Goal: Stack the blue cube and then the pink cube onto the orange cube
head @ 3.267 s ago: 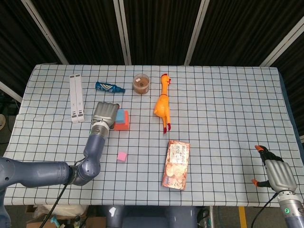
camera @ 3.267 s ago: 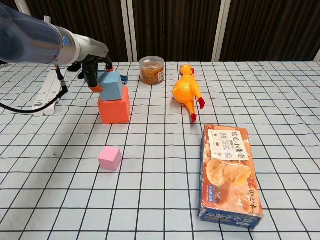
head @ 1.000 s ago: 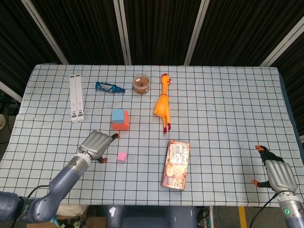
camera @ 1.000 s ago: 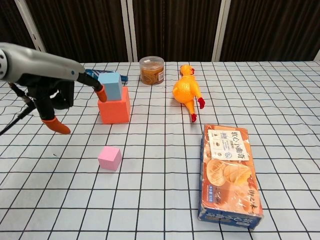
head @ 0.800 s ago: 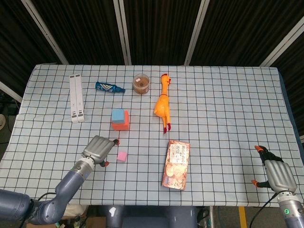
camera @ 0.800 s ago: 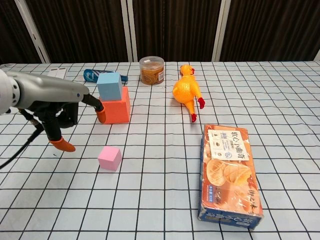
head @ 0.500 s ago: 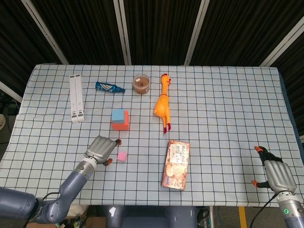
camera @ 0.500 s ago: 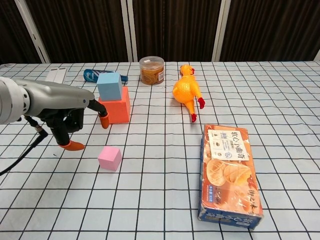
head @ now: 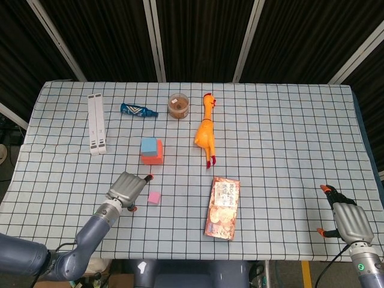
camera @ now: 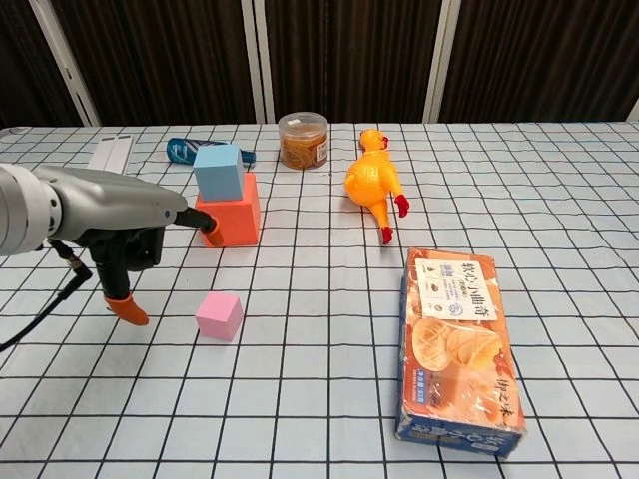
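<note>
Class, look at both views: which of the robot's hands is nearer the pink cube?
Left. The left hand hovers open just beside the pink cube; the right hand sits far across the table near its right edge.

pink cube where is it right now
In the chest view the pink cube sits on the table, left of centre, in front of the orange cube and just right of the left hand.
</note>
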### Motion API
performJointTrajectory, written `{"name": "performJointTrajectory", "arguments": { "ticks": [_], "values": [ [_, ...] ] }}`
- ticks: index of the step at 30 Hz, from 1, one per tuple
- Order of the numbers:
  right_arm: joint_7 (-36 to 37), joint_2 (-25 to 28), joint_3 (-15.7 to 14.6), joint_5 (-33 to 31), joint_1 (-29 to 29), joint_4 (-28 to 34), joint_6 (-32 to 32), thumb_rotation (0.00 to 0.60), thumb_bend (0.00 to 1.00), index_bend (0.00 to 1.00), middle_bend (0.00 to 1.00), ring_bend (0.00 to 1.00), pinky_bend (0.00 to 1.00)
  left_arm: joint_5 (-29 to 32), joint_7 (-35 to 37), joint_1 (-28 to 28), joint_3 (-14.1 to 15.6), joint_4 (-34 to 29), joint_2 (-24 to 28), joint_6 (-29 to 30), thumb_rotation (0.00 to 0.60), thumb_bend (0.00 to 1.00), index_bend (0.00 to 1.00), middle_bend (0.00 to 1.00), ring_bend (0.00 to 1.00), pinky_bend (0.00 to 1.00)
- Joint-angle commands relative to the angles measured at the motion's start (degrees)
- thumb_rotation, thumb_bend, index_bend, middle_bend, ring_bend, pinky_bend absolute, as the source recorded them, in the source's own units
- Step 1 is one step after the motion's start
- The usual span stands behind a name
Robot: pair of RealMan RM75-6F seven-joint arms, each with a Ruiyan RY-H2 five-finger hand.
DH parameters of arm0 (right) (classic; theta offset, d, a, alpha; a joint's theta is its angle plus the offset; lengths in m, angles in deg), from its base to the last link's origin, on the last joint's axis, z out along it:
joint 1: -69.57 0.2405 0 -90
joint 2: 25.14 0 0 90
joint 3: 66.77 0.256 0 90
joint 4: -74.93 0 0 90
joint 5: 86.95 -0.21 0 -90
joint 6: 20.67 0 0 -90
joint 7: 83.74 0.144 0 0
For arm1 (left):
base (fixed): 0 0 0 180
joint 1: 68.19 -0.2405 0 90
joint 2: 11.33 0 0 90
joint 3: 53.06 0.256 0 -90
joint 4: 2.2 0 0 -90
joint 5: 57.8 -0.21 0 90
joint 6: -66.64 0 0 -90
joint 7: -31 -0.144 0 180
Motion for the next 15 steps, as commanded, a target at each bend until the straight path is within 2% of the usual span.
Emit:
{"name": "performJointTrajectory", "arguments": {
  "ticks": [1, 3, 7, 15],
  "values": [
    [0.1, 0.0, 0.0, -0.1, 0.0, 0.0, 0.1, 0.6, 0.13, 0.08, 0.09, 0.19, 0.24, 0.3, 0.2, 0.1, -0.2, 0.5, -0.3, -0.2, 0.6, 0.31, 0.27, 0.9, 0.74, 0.83],
    [0.1, 0.0, 0.0, -0.2, 0.0, -0.1, 0.1, 0.6, 0.13, 0.08, 0.09, 0.19, 0.24, 0.3, 0.3, 0.1, -0.3, 0.7, -0.5, -0.4, 0.6, 0.29, 0.22, 0.9, 0.74, 0.83],
    [0.0, 0.1, -0.1, -0.4, 0.1, -0.1, 0.4, 0.6, 0.13, 0.08, 0.09, 0.19, 0.24, 0.1, 1.0, 0.2, -0.7, 0.8, -0.6, -0.9, 0.6, 0.19, 0.08, 0.9, 0.74, 0.83],
    [0.0, 0.2, -0.1, -0.5, 0.2, 0.1, 0.6, 0.6, 0.13, 0.09, 0.09, 0.19, 0.24, 1.1, -0.1, 1.0, -0.5, 1.5, -1.0, -1.0, 0.6, 0.13, 0.07, 0.9, 0.74, 0.83]
  ]
}}
